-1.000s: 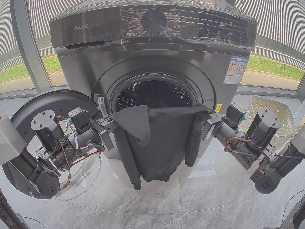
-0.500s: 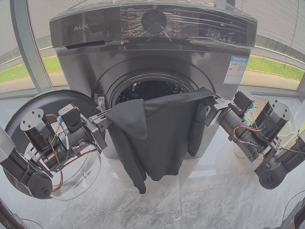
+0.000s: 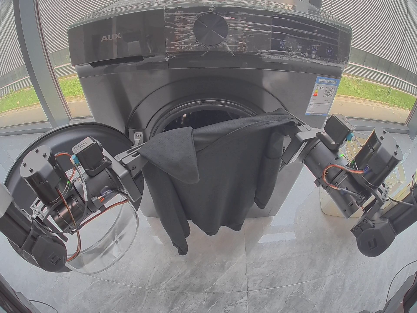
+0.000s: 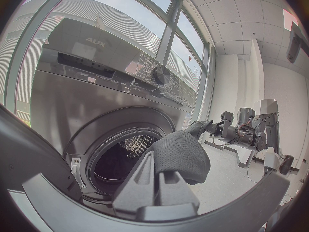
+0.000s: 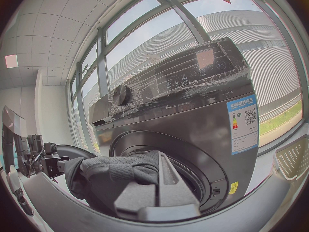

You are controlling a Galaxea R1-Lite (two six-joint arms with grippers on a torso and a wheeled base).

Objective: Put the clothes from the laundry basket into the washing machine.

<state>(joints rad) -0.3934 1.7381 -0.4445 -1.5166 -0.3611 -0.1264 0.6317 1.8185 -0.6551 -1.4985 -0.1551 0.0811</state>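
Observation:
A black garment (image 3: 217,170) hangs stretched between my two grippers in front of the washing machine (image 3: 208,61) and its open drum (image 3: 204,116). My left gripper (image 3: 138,155) is shut on the garment's left end, where a fold (image 4: 180,155) drapes over its fingers. My right gripper (image 3: 292,129) is shut on the right end, level with the porthole's right rim; the cloth (image 5: 122,171) bunches at its fingers. The garment's body and sleeves dangle toward the floor below the drum opening.
The machine's round door (image 3: 74,192) stands swung open at the left, behind my left arm. A cream laundry basket (image 3: 397,174) sits on the floor at the right, behind my right arm. Grey tiled floor lies in front; windows are behind the machine.
Both grippers have lifted the garment: the right end rose to the porthole's upper right, the left end rose and shifted left. The hanging hem now sits higher off the floor.

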